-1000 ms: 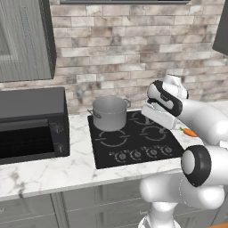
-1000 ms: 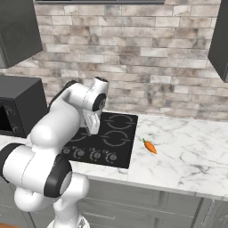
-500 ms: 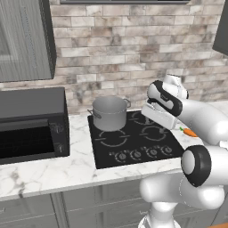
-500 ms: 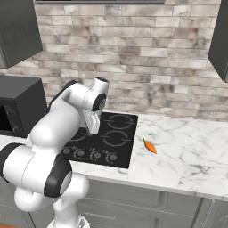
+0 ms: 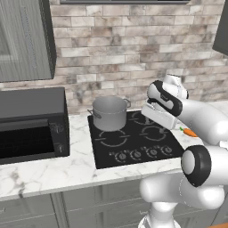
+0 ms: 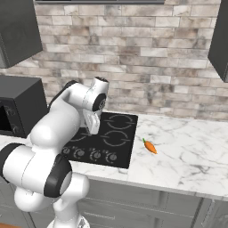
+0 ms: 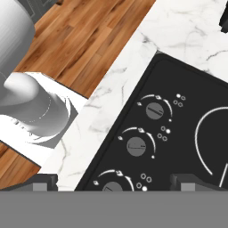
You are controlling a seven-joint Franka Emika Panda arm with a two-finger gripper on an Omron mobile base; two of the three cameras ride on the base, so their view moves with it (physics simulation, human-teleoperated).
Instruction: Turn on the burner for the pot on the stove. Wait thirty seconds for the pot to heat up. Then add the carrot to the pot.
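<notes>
Comparing this moment with the pictures from one second and half a second before, nothing has moved: the white arm's claw (image 7: 113, 182) hangs at the same place over the flat black glass stove (image 5: 133, 138), its dark fingertips (image 7: 42, 181) spread wide and holding nothing. I judge this as waiting time or a pause before a knob is turned; whether the burner is on I cannot tell.

In the hand view, the small round grey knobs (image 7: 154, 110) lie just above the fingertips.

The grey brushed-metal pot (image 5: 109, 113) stands at the centre of the left base view, on the rear left ring.

The small orange carrot (image 6: 150, 146) lies on the white marble worktop (image 6: 187, 151), just right of centre in the right base view, beside the stove. The black microwave box (image 5: 31, 122) stands at the left edge, well apart. Nothing blocks the way.
</notes>
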